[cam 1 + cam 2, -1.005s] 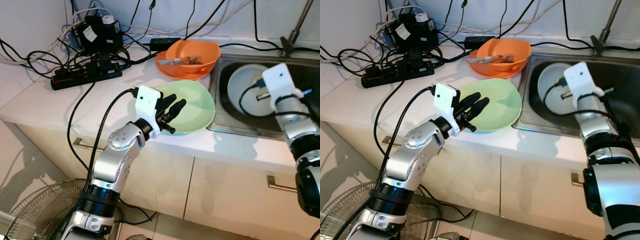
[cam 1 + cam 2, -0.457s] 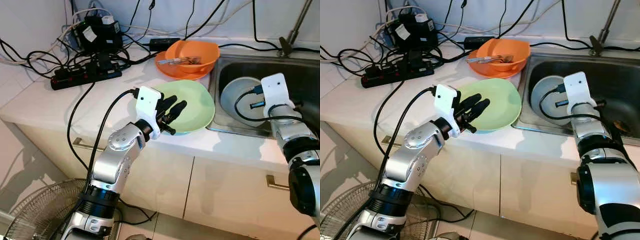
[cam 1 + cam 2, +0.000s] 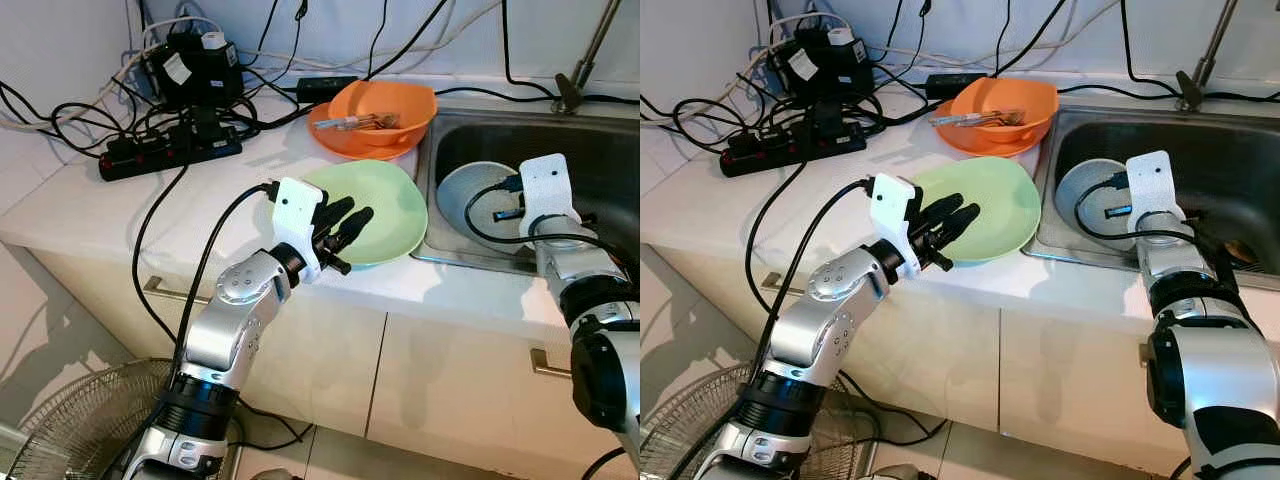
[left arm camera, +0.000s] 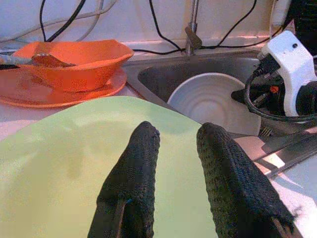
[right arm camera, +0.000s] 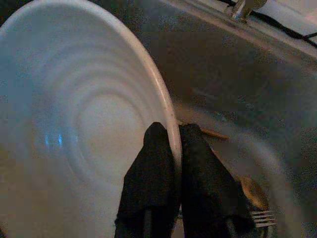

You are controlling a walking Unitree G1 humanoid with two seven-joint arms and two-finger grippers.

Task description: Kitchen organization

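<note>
A pale green plate (image 3: pixel 390 200) lies on the white counter beside the sink (image 3: pixel 600 130). My left gripper (image 3: pixel 350 222) hovers over the plate's near-left rim, its fingers (image 4: pixel 133 163) slightly apart and open with nothing between them. In the sink a white ribbed bowl (image 3: pixel 468 195) leans at a tilt. My right gripper (image 5: pixel 174 134) is shut on the bowl's rim (image 5: pixel 163 94); from the head it is hidden behind the white wrist housing (image 3: pixel 547 185).
An orange bowl (image 3: pixel 385 100) with cutlery sits on an orange plate (image 3: pixel 335 140) behind the green plate. A power strip (image 3: pixel 165 155) and tangled cables fill the back left. The faucet (image 3: pixel 580 70) rises behind the sink. A fork (image 5: pixel 257 213) lies on the sink floor. A fan (image 3: pixel 70 430) stands on the floor.
My right gripper has carried the white bowl lower and toward the sink's near-left side, and the bowl now leans steeply. The left arm has barely moved.
</note>
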